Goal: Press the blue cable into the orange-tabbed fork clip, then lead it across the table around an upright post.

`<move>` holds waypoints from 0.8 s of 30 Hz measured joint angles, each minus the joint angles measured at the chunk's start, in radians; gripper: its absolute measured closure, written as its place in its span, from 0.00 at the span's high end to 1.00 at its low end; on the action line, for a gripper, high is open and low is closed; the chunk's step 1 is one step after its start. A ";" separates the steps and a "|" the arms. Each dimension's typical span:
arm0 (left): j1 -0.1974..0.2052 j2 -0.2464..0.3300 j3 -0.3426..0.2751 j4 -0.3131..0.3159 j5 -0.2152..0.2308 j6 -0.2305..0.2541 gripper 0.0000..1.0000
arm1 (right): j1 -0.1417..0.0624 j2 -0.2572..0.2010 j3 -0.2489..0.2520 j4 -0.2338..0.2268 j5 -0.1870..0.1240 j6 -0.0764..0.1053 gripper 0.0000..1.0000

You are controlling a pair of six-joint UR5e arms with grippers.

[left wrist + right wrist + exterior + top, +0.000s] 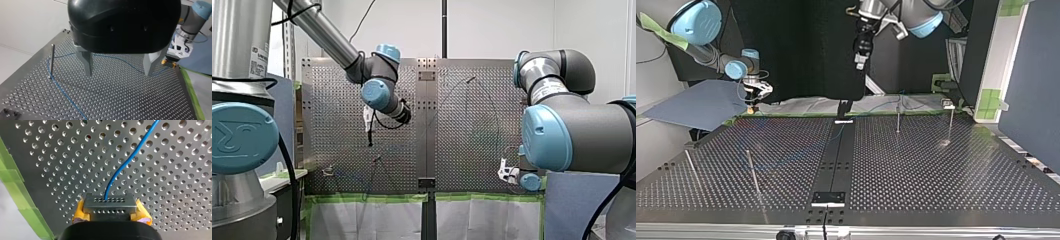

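Thin blue cable (117,173): near end in a grey metal block with holes, held between the yellow pads (143,213) of my right gripper (109,203); beyond that, lying in a loose curve over the perforated steel table (175,195). Just beside that gripper, the table's edge, lined with green tape (15,185); little room on that side. Further out, cable bent round the foot of an upright metal post (51,60), itself near the plate's side edge. My left gripper (120,71), black with metal fingers (86,62): jaws spread wide, holding nothing, high above the plate, well apart from post and cable. White label (258,54) on my left arm (332,37) and white label (552,90) on my right arm (582,135): print too small to read.
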 joint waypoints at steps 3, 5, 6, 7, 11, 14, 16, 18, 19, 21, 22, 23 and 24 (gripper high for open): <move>0.000 0.000 -0.028 0.026 0.000 0.010 1.00 | 0.001 0.000 0.000 0.000 -0.001 0.000 0.00; 0.000 0.000 -0.050 0.048 -0.001 0.024 1.00 | 0.001 0.000 0.000 0.001 -0.003 0.000 0.00; 0.000 0.000 -0.059 0.057 -0.002 0.030 1.00 | 0.001 0.000 0.000 0.001 -0.003 0.000 0.00; 0.001 0.000 -0.068 0.066 -0.004 0.037 1.00 | 0.001 0.000 0.000 0.001 -0.004 0.000 0.00; 0.005 -0.001 -0.104 0.102 -0.009 0.067 1.00 | 0.002 0.000 0.000 0.002 -0.005 0.000 0.00; 0.013 -0.001 -0.127 0.125 -0.001 0.075 1.00 | 0.002 0.000 0.000 0.002 -0.005 0.000 0.00; 0.019 -0.001 -0.142 0.140 0.006 0.078 1.00 | 0.003 0.000 0.000 0.002 -0.006 -0.001 0.00; 0.027 -0.002 -0.161 0.159 0.014 0.082 1.00 | 0.004 0.000 -0.001 0.002 -0.006 -0.002 0.00; 0.030 -0.003 -0.170 0.168 0.019 0.084 1.00 | 0.005 0.000 -0.001 0.003 -0.006 -0.002 0.00; 0.037 -0.010 -0.189 0.187 0.031 0.086 1.00 | 0.006 0.000 0.000 0.003 -0.006 -0.002 0.00; 0.039 -0.014 -0.196 0.195 0.037 0.087 1.00 | 0.007 0.000 0.000 0.003 -0.006 -0.002 0.00; 0.043 -0.021 -0.206 0.204 0.045 0.089 1.00 | 0.007 0.000 0.000 0.004 -0.006 -0.003 0.00; 0.045 -0.027 -0.213 0.211 0.051 0.091 1.00 | 0.008 0.000 0.000 0.004 -0.006 -0.003 0.00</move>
